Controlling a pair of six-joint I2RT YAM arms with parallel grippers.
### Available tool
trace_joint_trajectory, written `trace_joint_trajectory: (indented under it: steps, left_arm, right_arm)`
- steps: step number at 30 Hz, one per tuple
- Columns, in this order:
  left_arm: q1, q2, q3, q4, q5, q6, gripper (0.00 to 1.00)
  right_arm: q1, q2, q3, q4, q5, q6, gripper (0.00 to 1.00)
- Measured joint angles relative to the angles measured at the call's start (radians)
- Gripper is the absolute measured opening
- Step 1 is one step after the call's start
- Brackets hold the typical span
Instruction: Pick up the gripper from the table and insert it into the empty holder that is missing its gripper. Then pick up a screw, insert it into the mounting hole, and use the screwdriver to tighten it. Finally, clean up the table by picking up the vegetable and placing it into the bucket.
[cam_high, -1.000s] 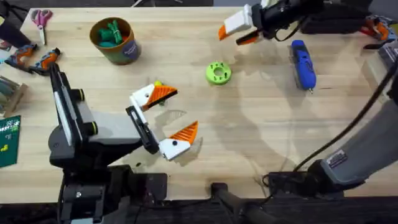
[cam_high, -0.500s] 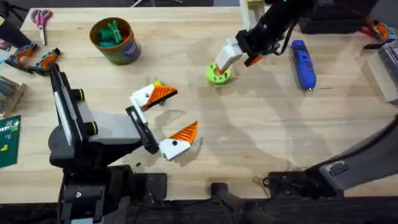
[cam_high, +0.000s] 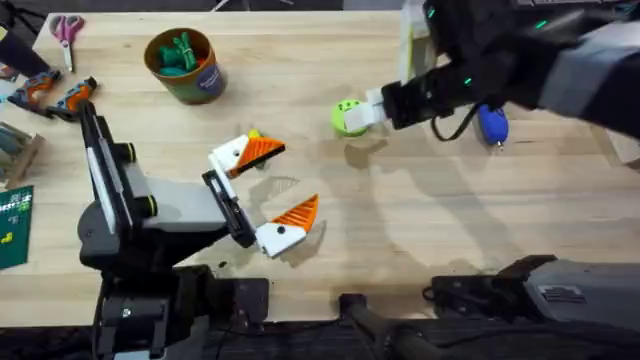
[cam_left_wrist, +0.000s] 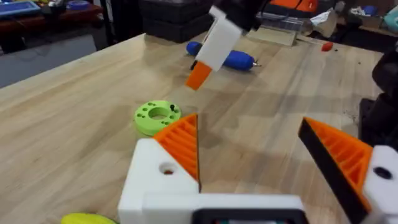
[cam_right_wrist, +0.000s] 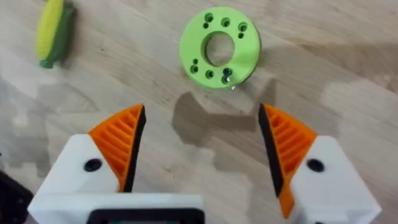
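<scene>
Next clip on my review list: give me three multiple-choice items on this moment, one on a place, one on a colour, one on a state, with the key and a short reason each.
1. Where does the right gripper hang?
A. Over the green disc
B. Over the bucket
C. Over the scissors

2. What colour is the screwdriver?
A. Red
B. Blue
C. White

3. How are the right gripper's fingers?
A. Shut on the disc
B. Shut on the vegetable
C. Open and holding nothing

Key:
1 A: in the overhead view its white tip sits at the disc, and the right wrist view looks down on the disc.
2 B: its body lies blue on the table beyond the right arm.
3 C: the right wrist view shows bare table between the orange pads, with the disc and the vegetable lying beyond them.
</scene>
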Motion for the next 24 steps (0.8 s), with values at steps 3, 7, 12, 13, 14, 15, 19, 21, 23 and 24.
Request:
trace_joint_trajectory:
  steps: [3,7,12,13,14,15,19,21,23,24]
  left_arm:
    - [0.0,0.0,0.0,0.0,0.0,0.0,0.987]
    - [0.0,0.0,0.0,0.0,0.0,0.0,0.985]
    - [0.0,0.0,0.0,0.0,0.0,0.0,0.985]
    - [0.0,0.0,0.0,0.0,0.0,0.0,0.985]
    - [0.0,0.0,0.0,0.0,0.0,0.0,0.985]
    - [0.0,0.0,0.0,0.0,0.0,0.0,0.985]
    - [0.0,0.0,0.0,0.0,0.0,0.0,0.985]
    - [0.0,0.0,0.0,0.0,0.0,0.0,0.985]
    - [0.0,0.0,0.0,0.0,0.0,0.0,0.985]
    - [0.0,0.0,0.0,0.0,0.0,0.0,0.985]
  right_arm:
    - [0.0,0.055,-0.023,0.057,0.0,0.008,0.991]
    - [0.0,0.096,-0.028,0.111,0.0,0.007,0.991]
    - [0.022,0.104,-0.028,0.182,0.029,-0.036,0.991]
    - [0.031,0.104,-0.028,0.188,0.04,-0.044,0.991]
    - [0.04,0.104,-0.028,0.19,0.053,-0.054,0.99]
    - [0.049,0.104,-0.028,0.191,0.065,-0.063,0.99]
    - [0.09,0.113,-0.028,0.194,0.126,-0.091,0.989]
    - [0.09,0.133,-0.028,0.2,0.137,-0.092,0.99]
    - [0.089,0.156,-0.028,0.207,0.145,-0.092,0.989]
    - [0.089,0.168,-0.028,0.209,0.147,-0.092,0.989]
